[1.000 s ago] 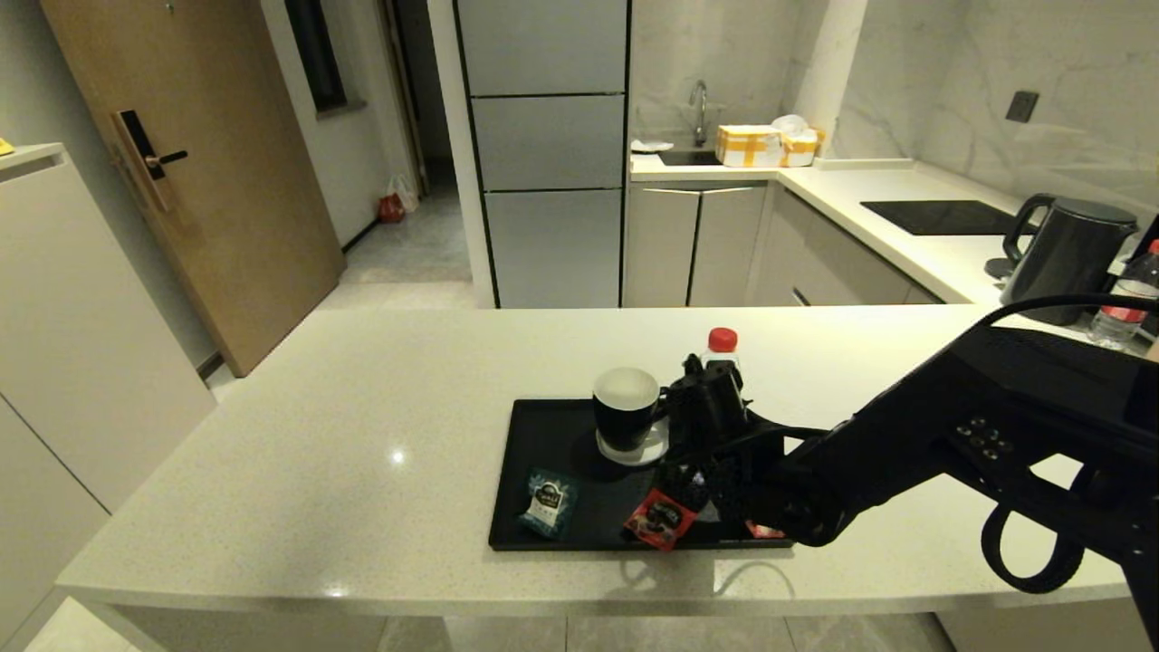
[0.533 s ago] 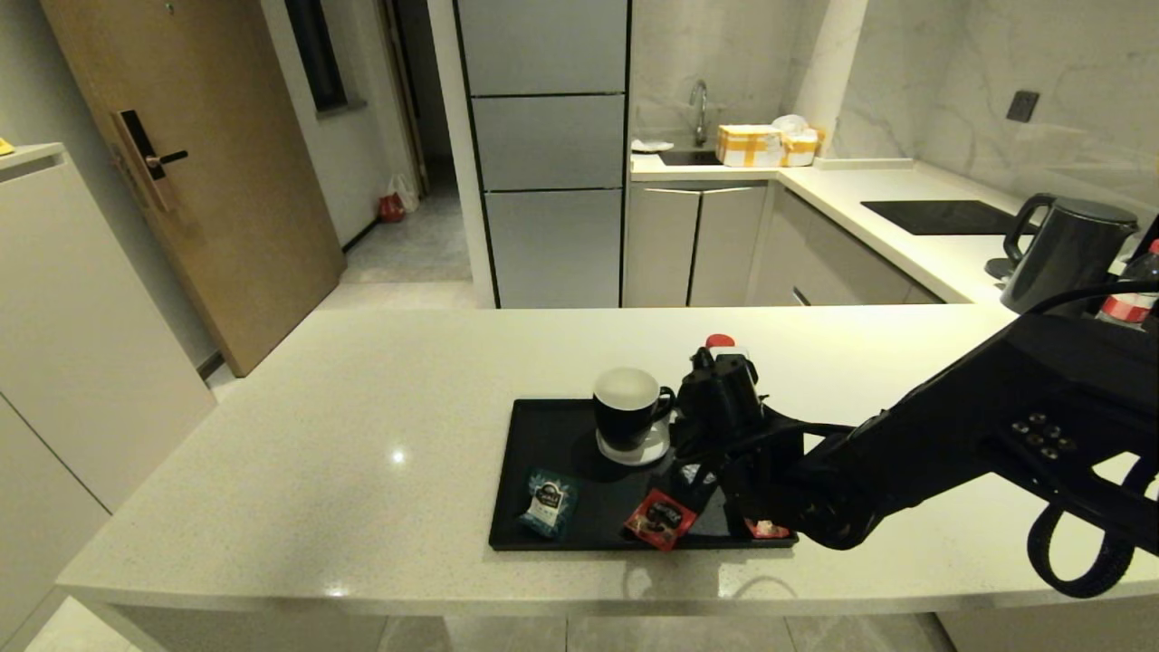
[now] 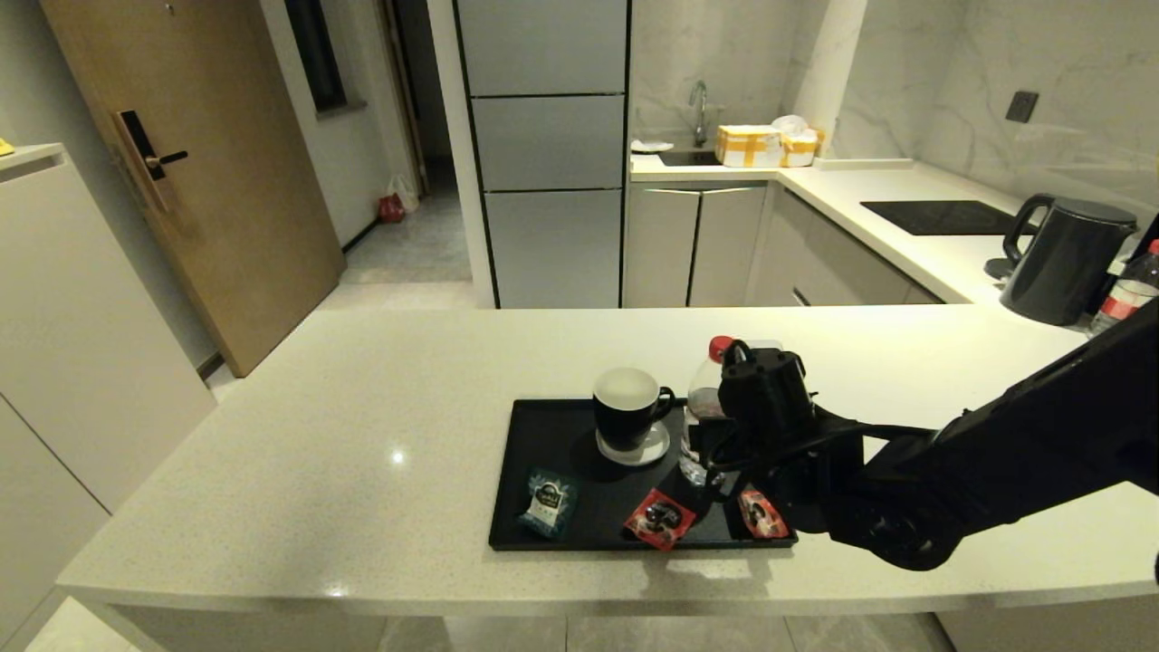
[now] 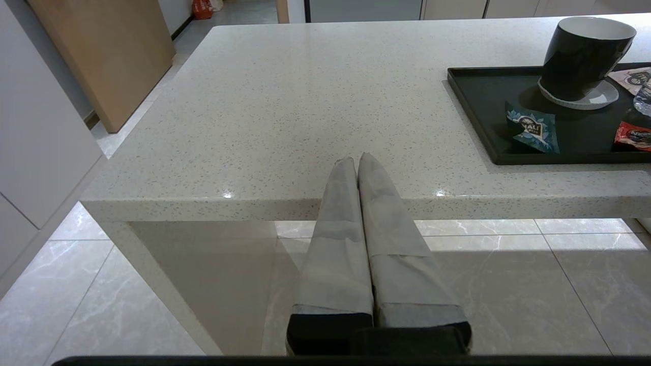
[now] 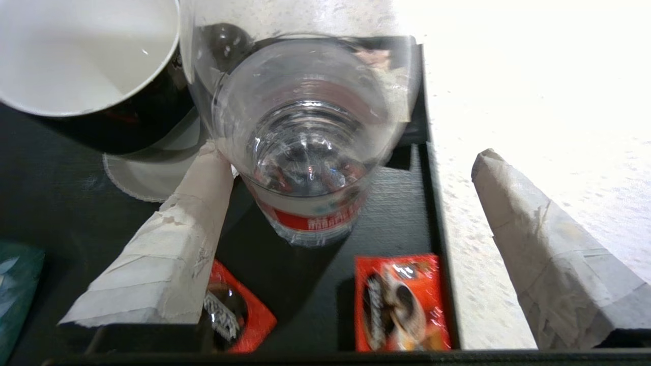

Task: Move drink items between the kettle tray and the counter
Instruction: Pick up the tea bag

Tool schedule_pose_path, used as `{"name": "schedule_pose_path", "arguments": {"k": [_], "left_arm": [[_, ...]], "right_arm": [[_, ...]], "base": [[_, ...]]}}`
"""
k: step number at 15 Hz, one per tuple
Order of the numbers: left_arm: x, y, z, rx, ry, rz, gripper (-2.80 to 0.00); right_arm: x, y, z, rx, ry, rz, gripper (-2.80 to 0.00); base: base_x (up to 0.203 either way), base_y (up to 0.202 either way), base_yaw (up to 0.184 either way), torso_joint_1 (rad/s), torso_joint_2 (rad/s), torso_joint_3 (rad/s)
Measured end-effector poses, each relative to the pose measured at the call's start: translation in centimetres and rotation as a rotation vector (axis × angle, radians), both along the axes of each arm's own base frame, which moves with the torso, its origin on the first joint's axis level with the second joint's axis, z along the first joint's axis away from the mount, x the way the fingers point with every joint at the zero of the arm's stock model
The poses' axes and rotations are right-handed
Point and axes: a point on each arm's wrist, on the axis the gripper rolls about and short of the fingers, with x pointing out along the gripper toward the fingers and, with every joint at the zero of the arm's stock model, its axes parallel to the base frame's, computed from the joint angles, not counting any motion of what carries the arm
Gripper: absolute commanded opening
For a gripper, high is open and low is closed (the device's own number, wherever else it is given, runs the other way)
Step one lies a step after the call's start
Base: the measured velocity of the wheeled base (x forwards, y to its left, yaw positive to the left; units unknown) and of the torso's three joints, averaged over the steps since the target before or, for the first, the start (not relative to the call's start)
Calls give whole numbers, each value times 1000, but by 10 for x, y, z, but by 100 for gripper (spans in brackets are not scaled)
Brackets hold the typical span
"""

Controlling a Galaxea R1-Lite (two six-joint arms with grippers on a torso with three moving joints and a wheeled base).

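Observation:
The clear water bottle (image 3: 702, 407) with red cap stands on the black kettle tray (image 3: 561, 435), leaning slightly, right of the black mug (image 3: 627, 407). My right gripper (image 3: 724, 450) hangs over the tray's right end, open. In the right wrist view the bottle (image 5: 305, 152) lies between the fingers: one fingertip (image 5: 213, 168) touches its side, the other stands apart over the counter (image 5: 508, 101). Two red sachets (image 3: 659, 519) (image 3: 759, 513) and a teal sachet (image 3: 549, 501) lie along the tray's front. My left gripper (image 4: 357, 158) is shut and parked at the counter's front edge.
The tray sits near the front edge of the cream counter (image 3: 362, 435). At the far right stand a black kettle (image 3: 1068, 258) and a second bottle (image 3: 1123, 303); a black hob (image 3: 942, 217) lies behind them. A door and cabinets are across the floor.
My right arm has swung to the right and the gripper has risen beside the bottle. The rightmost red sachet, hidden before, now shows. The left arm has not moved.

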Motion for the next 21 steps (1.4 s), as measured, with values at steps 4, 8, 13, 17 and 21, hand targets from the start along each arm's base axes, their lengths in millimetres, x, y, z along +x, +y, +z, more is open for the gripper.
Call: {"name": "schedule_pose_path", "arguments": {"k": [4,8,13,17,21], "left_arm": [[0,0,0,0,0,0,-280],[0,0,0,0,0,0,-280],[0,0,0,0,-1,0,-280],[0,0,0,0,0,0,-280],[0,0,0,0,0,0,-280]], "right_arm": [[-13,-9,22,20,-17,6,0],[-32,-25,46,35,-16,18,0],[-59,-55,78,41,-15,-18,-280],[-91,-84,108,87,-18,-89,-280],[-132,-131,147,102,-90,-273,-280]], "base": [[0,0,0,0,0,0],[0,0,0,0,0,0],[0,0,0,0,0,0],[0,0,0,0,0,0],[0,0,0,0,0,0]]}}
